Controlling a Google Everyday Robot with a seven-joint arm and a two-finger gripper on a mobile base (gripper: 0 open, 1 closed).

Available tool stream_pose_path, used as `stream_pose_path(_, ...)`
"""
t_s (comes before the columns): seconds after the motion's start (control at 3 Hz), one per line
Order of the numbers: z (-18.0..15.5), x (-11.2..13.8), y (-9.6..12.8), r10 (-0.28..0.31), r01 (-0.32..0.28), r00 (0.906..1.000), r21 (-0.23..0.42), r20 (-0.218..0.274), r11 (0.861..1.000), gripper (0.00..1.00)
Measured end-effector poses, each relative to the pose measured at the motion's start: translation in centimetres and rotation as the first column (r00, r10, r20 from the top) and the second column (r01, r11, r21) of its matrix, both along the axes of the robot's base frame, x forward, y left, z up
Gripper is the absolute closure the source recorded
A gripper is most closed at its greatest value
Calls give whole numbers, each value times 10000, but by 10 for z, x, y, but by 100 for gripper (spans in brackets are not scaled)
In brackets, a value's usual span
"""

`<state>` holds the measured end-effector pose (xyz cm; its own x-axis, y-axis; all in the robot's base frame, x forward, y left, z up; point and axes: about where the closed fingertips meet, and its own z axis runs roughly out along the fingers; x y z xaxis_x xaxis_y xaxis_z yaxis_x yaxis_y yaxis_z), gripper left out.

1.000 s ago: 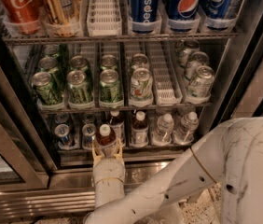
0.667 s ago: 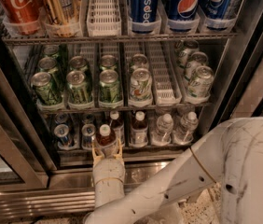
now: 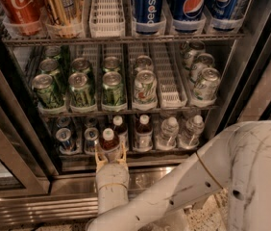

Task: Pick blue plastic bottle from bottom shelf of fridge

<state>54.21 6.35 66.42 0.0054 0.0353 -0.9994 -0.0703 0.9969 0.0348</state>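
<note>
The fridge [image 3: 15, 129] stands open in front of me. On its bottom shelf [image 3: 174, 153], my gripper [image 3: 110, 152] reaches in at the front lip. Its tan fingers [image 3: 99, 159] sit on either side of the blue plastic bottle [image 3: 108, 141], which has a white cap and a reddish-brown neck. The gripper is shut on it. The bottle stands upright at the very front of its lane. Its lower body and label are hidden by the gripper. My white arm [image 3: 241, 177] fills the lower right.
Similar capped bottles [image 3: 143, 130] and clear water bottles [image 3: 167, 131] stand right of the gripper, with small cans [image 3: 64, 139] to its left. Green cans [image 3: 112, 86] fill the rack above and Pepsi cans [image 3: 147, 6] the top one. The steel base [image 3: 30, 206] runs below.
</note>
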Motion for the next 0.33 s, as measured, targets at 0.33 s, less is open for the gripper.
stream_pose_path(0.33,0,0,0,0,0,10000,0,0,10000,100)
